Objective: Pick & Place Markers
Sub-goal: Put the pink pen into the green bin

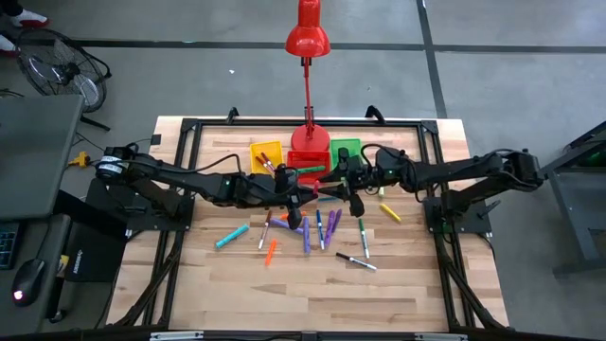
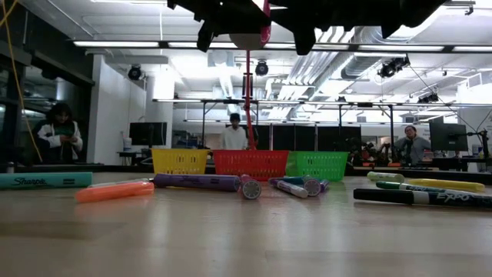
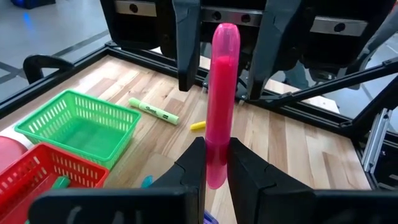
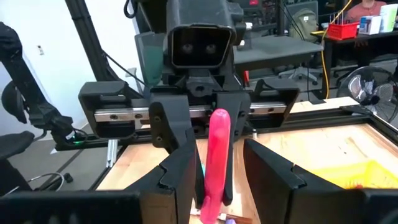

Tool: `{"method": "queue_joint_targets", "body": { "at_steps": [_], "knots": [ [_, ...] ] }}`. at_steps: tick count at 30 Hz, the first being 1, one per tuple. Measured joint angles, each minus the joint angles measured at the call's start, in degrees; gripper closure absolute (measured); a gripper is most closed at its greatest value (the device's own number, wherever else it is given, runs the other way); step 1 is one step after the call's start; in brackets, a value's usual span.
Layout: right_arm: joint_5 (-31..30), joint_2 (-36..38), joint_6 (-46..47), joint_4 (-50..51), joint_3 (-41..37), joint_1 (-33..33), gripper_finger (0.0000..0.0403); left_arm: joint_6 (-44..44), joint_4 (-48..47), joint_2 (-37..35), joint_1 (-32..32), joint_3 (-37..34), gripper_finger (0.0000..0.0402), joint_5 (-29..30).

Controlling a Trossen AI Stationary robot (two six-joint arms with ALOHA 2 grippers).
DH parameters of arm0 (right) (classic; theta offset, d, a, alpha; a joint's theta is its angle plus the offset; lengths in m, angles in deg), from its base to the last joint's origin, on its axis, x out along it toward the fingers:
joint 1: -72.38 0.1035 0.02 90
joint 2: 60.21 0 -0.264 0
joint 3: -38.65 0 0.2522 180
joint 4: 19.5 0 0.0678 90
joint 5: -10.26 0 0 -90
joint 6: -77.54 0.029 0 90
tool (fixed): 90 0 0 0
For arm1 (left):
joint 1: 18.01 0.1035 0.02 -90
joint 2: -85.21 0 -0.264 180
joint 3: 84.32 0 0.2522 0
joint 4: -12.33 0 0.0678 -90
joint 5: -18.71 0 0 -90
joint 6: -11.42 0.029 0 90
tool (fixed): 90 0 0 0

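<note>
A pink marker (image 3: 222, 93) is held by my left gripper (image 3: 216, 163), which is shut on it high over the table's middle (image 1: 305, 196). The marker's free end (image 4: 217, 134) reaches up between the fingers of my right gripper (image 4: 217, 186), which is open and faces the left one (image 1: 341, 188). Whether a right finger touches the marker, I cannot tell. Several other markers lie flat on the table: teal (image 1: 232, 236), orange (image 1: 272, 251), purple (image 1: 305, 232), black (image 1: 355, 261), yellow (image 1: 389, 212). My left gripper pinches the pink marker near one end (image 3: 216, 177) between its two fingers (image 3: 189, 165). The marker stands roughly upright across the fingers at their tips, with its free end sticking up. It is lifted clear of the table.
Three small bins stand in a row at the far side: yellow (image 1: 265, 154), red (image 1: 305, 163), green (image 1: 346, 149). A red desk lamp (image 1: 308, 38) stands behind them. A black frame (image 1: 189, 128) borders the table. People (image 2: 58, 132) are in the room beyond.
</note>
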Motion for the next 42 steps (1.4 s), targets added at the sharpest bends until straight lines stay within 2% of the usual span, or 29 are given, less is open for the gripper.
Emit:
{"method": "queue_joint_targets", "body": {
  "at_steps": [7,12,18,26,34,42],
  "knots": [
    [1.2,0.0,0.2,-0.3,0.0,0.0,0.0281,0.0,0.0,0.0,0.0,0.0,0.036,0.0],
    [1.6,-0.7,0.3,-1.1,0.0,0.0,0.0302,0.0,0.0,0.0,0.0,0.0,0.036,0.0],
    [1.7,-3.4,0.5,-4.5,0.0,0.0,0.0323,0.0,0.0,0.0,0.0,0.0,0.036,0.0],
    [1.8,-5.4,1.9,-9.1,0.0,0.0,0.0329,0.0,-0.1,0.0,0.0,0.0,0.036,0.0],
    [2.4,-5.4,1.5,-8.3,0.5,-0.2,0.0371,0.0,-0.1,0.0,0.0,0.1,0.036,0.2],
    [2.4,-5.4,1.5,-8.4,0.6,-0.2,0.0371,0.0,-0.1,0.0,0.0,0.1,0.0359,-0.1]
  ]
}}
